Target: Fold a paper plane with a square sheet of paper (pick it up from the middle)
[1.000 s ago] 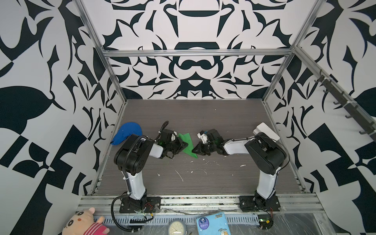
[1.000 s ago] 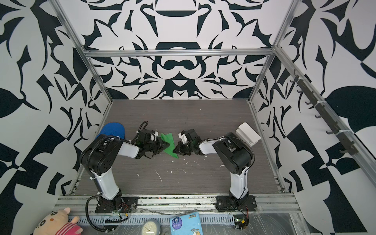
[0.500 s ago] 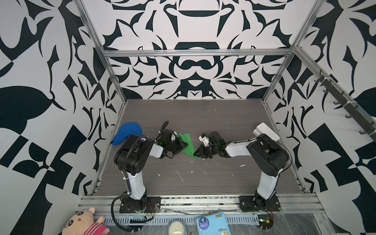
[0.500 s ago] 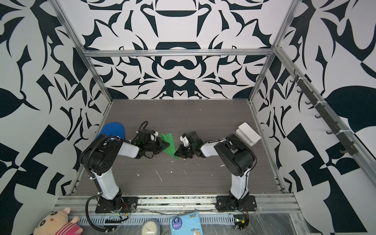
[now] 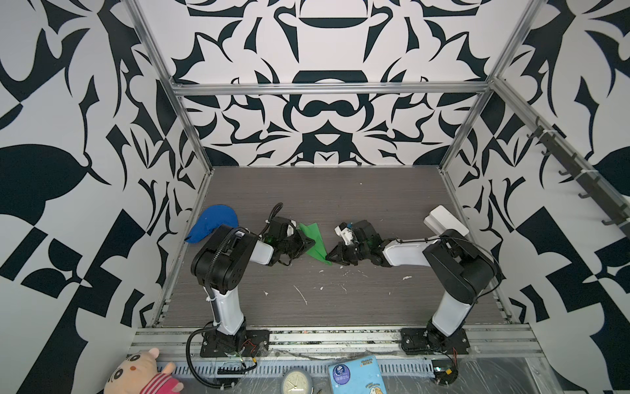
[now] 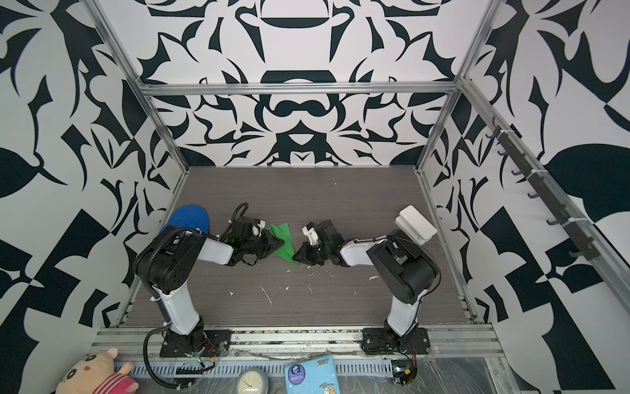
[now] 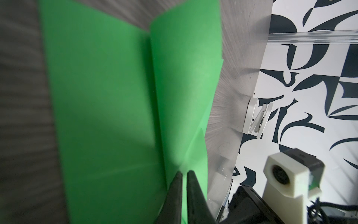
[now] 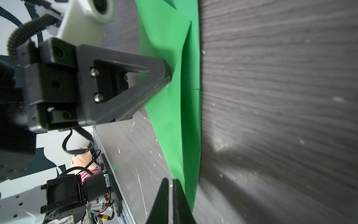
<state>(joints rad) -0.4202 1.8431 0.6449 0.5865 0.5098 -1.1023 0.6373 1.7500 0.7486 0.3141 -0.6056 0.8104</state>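
Paper plane (image 5: 316, 243) is lying on the table (image 5: 341, 201) between my two arms, near the middle. In both top views it is showing as a narrow green dart, wide end toward the back wall and point aiming forward at the right arm.

I am holding the left gripper (image 5: 309, 243) low against the dart's left side. In the left wrist view its fingertips (image 7: 177, 184) are standing almost together right where the lengthwise crease is running. In the right wrist view the paper is puckering and lifting where that tip meets it, so I am judging it clamped on a raised fold. Pinching there is, I think, anchoring the body so it is not sliding on the smooth table and the layers are not springing apart.

I am holding the right gripper (image 5: 329, 256) at the pointed end, its jaws drawn nearly together. Its wrist view is showing the green tip running just beside and behind one finger. I cannot tell whether it is pinching the tip or only touching it. Sitting at the nose is giving it a place to press or draw the crease tight against the left arm's hold.

A blue cap (image 5: 211, 225) is lying well apart by the left wall, clear of both arms.
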